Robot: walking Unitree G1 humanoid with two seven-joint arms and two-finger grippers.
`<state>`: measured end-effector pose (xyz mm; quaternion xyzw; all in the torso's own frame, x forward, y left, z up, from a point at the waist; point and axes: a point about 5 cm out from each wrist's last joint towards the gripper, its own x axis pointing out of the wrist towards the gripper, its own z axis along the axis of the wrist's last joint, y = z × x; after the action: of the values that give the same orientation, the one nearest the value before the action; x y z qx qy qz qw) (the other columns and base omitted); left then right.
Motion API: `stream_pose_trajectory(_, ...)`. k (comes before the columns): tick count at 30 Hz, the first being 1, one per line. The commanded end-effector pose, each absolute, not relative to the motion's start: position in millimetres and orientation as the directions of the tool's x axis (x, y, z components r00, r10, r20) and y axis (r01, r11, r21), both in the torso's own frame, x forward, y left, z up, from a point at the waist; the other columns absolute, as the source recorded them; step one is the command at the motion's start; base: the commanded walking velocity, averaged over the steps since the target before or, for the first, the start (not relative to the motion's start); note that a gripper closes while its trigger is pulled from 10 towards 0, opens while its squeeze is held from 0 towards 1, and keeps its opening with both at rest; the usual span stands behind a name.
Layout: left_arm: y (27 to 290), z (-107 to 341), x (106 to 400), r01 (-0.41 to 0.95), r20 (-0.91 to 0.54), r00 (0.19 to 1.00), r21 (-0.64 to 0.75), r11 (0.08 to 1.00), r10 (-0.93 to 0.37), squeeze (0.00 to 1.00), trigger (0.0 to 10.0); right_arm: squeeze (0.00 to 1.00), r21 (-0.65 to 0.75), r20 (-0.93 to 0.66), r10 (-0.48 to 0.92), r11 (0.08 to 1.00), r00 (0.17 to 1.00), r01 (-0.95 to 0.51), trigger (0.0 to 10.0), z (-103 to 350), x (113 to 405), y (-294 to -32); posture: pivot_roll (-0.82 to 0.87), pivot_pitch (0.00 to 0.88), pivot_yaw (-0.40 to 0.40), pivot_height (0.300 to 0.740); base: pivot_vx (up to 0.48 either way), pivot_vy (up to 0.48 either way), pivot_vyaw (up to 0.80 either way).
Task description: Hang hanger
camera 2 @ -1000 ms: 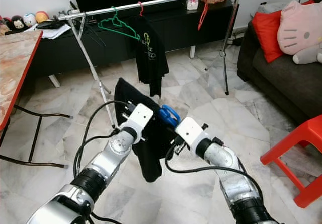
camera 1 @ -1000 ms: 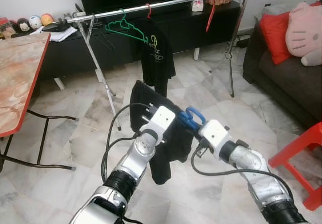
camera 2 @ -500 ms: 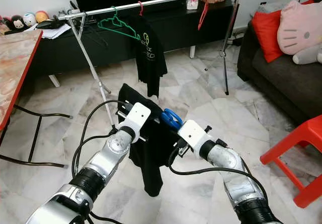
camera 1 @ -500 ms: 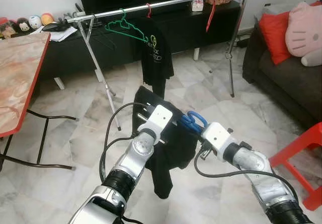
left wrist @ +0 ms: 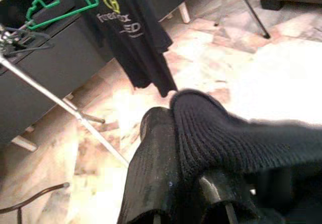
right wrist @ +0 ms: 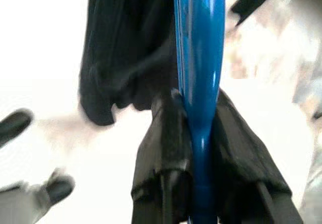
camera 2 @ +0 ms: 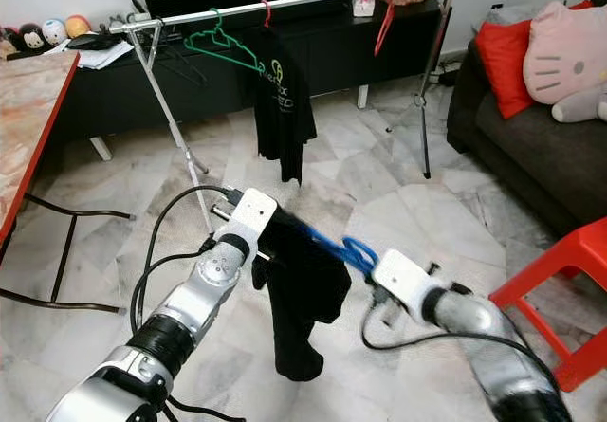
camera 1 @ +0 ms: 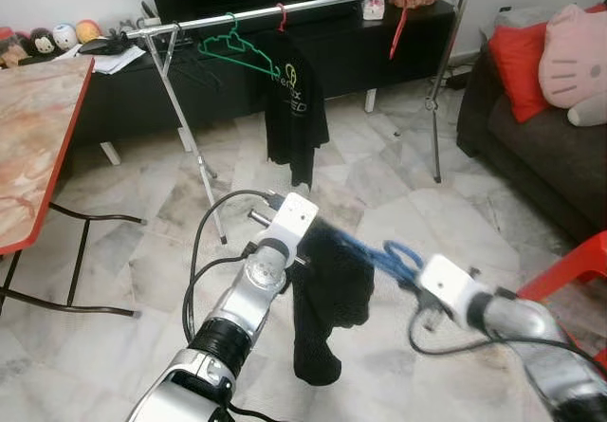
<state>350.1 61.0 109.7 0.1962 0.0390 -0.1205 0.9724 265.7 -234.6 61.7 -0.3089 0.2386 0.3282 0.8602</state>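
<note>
Now right gripper (right wrist: pixel 193 183) clamped on blue hanger (right wrist: pixel 198 58), left gripper (left wrist: pixel 176 183) apparently pinching black garment (camera 1: pixel 327 289) draped between them.

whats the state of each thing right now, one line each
blue hanger: clamped in the right tool, partly inside the black garment
black garment: pinched by the left tool, drooping toward the floor
black t-shirt: hung on the rack
green hanger: bare, on the rack
clothes rack: standing
</note>
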Motion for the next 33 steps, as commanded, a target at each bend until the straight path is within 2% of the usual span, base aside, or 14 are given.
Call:
stream_pose_trajectory(1, 64, 123, 354, 0.206, -0.066, 0.978, 0.361, 0.91, -0.196, 0.0, 0.0, 0.0, -0.347, -0.617, 0.461, 0.568, 0.638, -0.747, 0.0, 64, 261, -229, -0.18, 0.0, 0.032, 0.74, 0.0, 0.0, 0.0)
stream_pose_trajectory(11, 76, 108, 355, 0.193, -0.133, 0.98, 0.404, 0.894, -0.151, 0.0, 0.0, 0.0, -0.242, -0.597, 0.617, 0.472, 0.514, -0.848, 0.0, 74, 233, -226, -0.19, 0.0, 0.043, 0.74, 0.0, 0.0, 0.0)
stream_pose_trajectory(15, 86, 102, 355, 0.177, -0.156, 0.98, 0.421, 0.89, -0.121, 0.0, 0.0, 0.0, -0.222, -0.547, 0.657, 0.484, 0.519, -0.846, 0.0, 82, 229, -226, -0.2, 0.0, 0.05, 0.74, 0.0, 0.0, 0.0)
stream_pose_trajectory(21, 120, 96, 360, 0.075, -0.173, 0.985, 0.453, 0.888, 0.006, 0.0, 0.0, 0.0, -0.23, -0.514, 0.636, 0.544, 0.575, -0.807, 0.0, 83, 225, -231, -0.2, 0.0, 0.059, 0.74, 0.0, 0.0, 0.0)
stream_pose_trajectory(22, 147, 93, 361, -0.01, -0.186, 0.977, 0.454, 0.891, 0.106, 0.0, 1.2, 0.0, -0.259, -0.487, 0.575, 0.624, 0.657, -0.737, 0.0, 78, 228, -238, -0.2, 0.0, 0.062, 0.74, 0.0, 0.0, 0.0)
stream_pose_trajectory(23, 153, 92, 361, -0.03, -0.189, 0.973, 0.454, 0.89, 0.129, 0.0, 1.2, 0.0, -0.265, -0.48, 0.558, 0.643, 0.677, -0.718, 0.0, 77, 228, -240, -0.2, 0.0, 0.062, 0.74, 0.0, 0.0, 0.0)
stream_pose_trajectory(24, 162, 90, 361, -0.056, -0.194, 0.968, 0.459, 0.887, 0.161, 0.0, 3.8, 0.0, -0.262, -0.489, 0.522, 0.677, 0.699, -0.688, 0.4, 71, 228, -243, -0.2, 0.0, 0.065, 0.74, 0.0, 0.0, 0.0)
stream_pose_trajectory(25, 168, 89, 360, -0.07, -0.197, 0.964, 0.462, 0.884, 0.18, 0.0, 3.8, 0.0, -0.257, -0.498, 0.5, 0.696, 0.709, -0.671, 0.4, 68, 228, -246, -0.2, 0.0, 0.066, 0.74, 0.0, 0.0, 0.0)
stream_pose_trajectory(26, 181, 86, 357, -0.096, -0.206, 0.955, 0.462, 0.882, 0.212, 0.0, 10.0, 0.0, -0.245, -0.516, 0.444, 0.743, 0.733, -0.623, 3.8, 56, 225, -250, -0.21, 0.0, 0.072, 0.74, 0.0, 0.0, 0.0)
stream_pose_trajectory(27, 183, 85, 357, -0.099, -0.207, 0.954, 0.461, 0.882, 0.216, 0.0, 10.0, 0.0, -0.242, -0.518, 0.435, 0.751, 0.736, -0.614, 3.8, 54, 225, -250, -0.21, 0.0, 0.072, 0.74, 0.0, 0.0, 0.0)
stream_pose_trajectory(28, 187, 83, 355, -0.106, -0.213, 0.951, 0.456, 0.884, 0.224, 0.0, 10.0, 0.0, -0.232, -0.517, 0.401, 0.785, 0.756, -0.574, 10.0, 48, 224, -252, -0.21, 0.0, 0.076, 0.74, 0.0, 0.0, 0.0)
stream_pose_trajectory(31, 192, 79, 352, -0.119, -0.224, 0.95, 0.379, 0.918, 0.216, 0.0, 10.0, 0.0, -0.228, -0.492, 0.303, 0.86, 0.816, -0.457, 10.0, 36, 226, -255, -0.21, 0.0, 0.081, 0.74, 0.0, 0.0, 0.0)
stream_pose_trajectory(32, 191, 79, 350, -0.125, -0.198, 0.964, 0.262, 0.957, 0.18, 0.0, 10.0, 0.0, -0.207, -0.466, 0.159, 0.937, 0.871, -0.282, 10.0, 23, 229, -260, -0.21, 0.0, 0.086, 0.74, 0.0, 0.0, 0.0)
stream_pose_trajectory(33, 189, 79, 349, -0.111, -0.186, 0.971, 0.211, 0.971, 0.151, 0.0, 10.0, 0.0, -0.212, -0.453, 0.091, 0.955, 0.887, -0.206, 10.0, 18, 230, -262, -0.21, 0.0, 0.089, 0.74, 0.0, 0.0, 0.0)
